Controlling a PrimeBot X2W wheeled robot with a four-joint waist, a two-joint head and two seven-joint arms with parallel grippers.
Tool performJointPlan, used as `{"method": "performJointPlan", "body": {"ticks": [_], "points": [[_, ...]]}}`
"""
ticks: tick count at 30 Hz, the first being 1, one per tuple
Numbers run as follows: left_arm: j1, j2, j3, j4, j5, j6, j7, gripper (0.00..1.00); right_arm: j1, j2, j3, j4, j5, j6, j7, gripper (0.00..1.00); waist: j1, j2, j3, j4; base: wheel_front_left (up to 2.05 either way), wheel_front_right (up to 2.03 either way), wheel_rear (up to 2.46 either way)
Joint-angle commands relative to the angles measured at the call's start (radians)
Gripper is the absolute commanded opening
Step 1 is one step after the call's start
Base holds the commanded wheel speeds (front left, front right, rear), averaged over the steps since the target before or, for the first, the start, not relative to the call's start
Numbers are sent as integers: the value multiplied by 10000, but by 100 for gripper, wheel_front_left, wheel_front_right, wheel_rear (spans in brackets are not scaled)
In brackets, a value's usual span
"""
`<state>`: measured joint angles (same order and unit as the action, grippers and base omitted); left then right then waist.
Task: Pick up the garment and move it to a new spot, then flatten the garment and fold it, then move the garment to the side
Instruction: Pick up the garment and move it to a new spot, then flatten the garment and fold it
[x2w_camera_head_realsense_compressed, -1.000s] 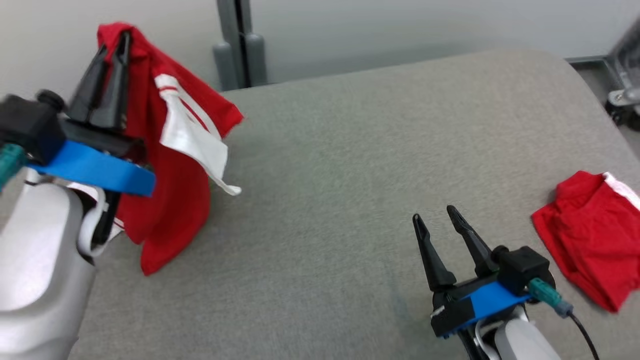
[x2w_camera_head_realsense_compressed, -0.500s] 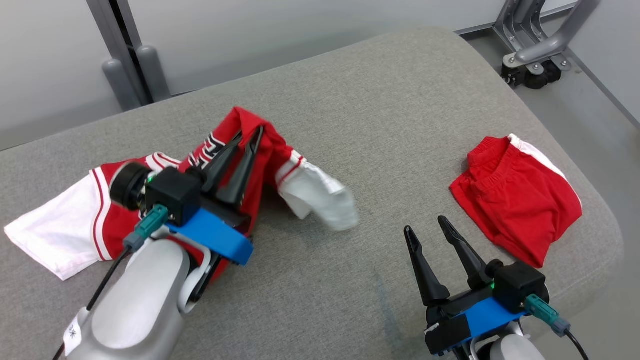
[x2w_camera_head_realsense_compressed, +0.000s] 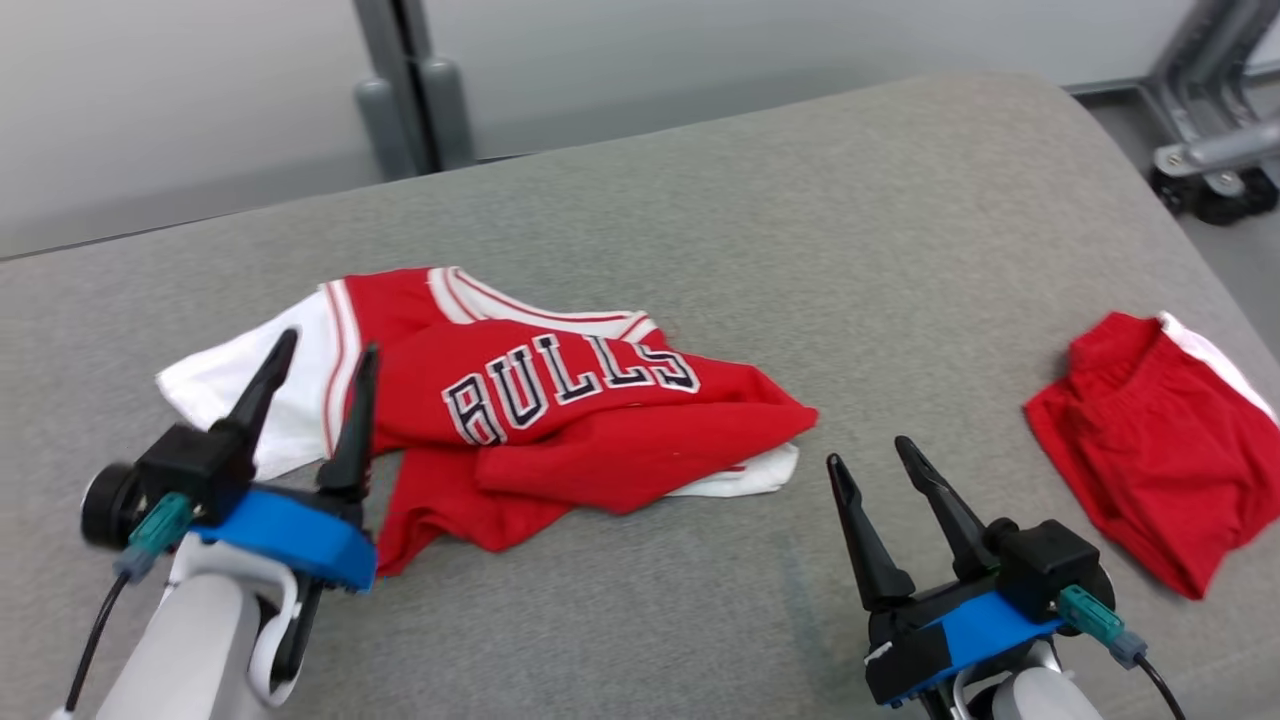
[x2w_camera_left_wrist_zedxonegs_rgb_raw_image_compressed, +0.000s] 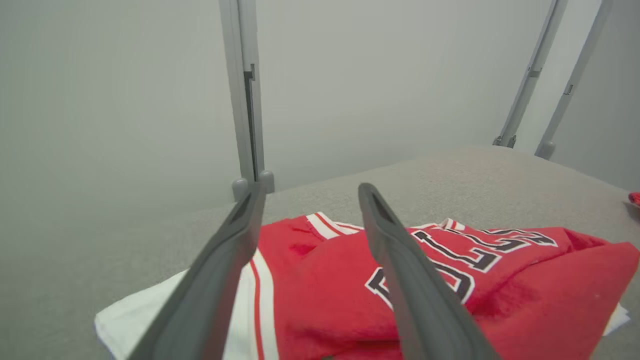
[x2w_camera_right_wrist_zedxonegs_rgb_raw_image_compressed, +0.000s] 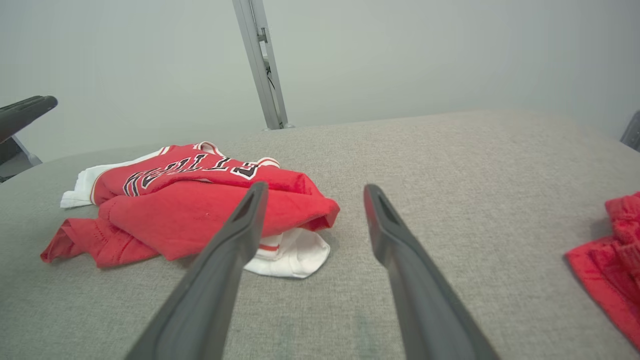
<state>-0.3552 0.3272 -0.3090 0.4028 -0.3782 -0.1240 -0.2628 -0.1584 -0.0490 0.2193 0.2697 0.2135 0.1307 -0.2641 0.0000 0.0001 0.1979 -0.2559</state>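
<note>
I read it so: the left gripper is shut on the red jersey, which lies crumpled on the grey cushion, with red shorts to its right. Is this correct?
Not fully. The left gripper is open and holds nothing, as the left wrist view shows. The red jersey does lie crumpled on the grey cushion, with the red shorts to its right.

Bulls jersey let go
The left gripper, shut on the lifted Bulls jersey a second ago, now gapes; the garment lies crumpled on the grey padded table.
</note>
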Motion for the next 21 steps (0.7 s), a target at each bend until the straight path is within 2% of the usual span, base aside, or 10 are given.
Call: {"method": "performJointPlan", "body": {"ticks": [1,5,13,18,21], "points": [[273,-80,264,-84,11,-68,-24,100,-75,-32,-105,90,-102,2,-1,100,0,-1,71,258,0,0,0],[1178,-423,1248,-254,39,-92,-22,100,-20,-34,-387,425,-295,2,-3,100,0,-1,-50,774,0,0,0],[2562,-1039,2528,-653,308,-99,-24,100,215,-34,-697,776,-443,2,-1,100,0,-1,-384,1417,0,0,0],[3091,-1289,2698,-718,486,-98,-24,100,262,-35,-669,895,-457,0,-1,100,0,-1,-546,1533,0,0,0],[3220,-1332,2220,-664,423,-73,-24,100,237,-35,-598,904,-443,0,-1,100,0,-1,-553,1496,0,0,0]]}}
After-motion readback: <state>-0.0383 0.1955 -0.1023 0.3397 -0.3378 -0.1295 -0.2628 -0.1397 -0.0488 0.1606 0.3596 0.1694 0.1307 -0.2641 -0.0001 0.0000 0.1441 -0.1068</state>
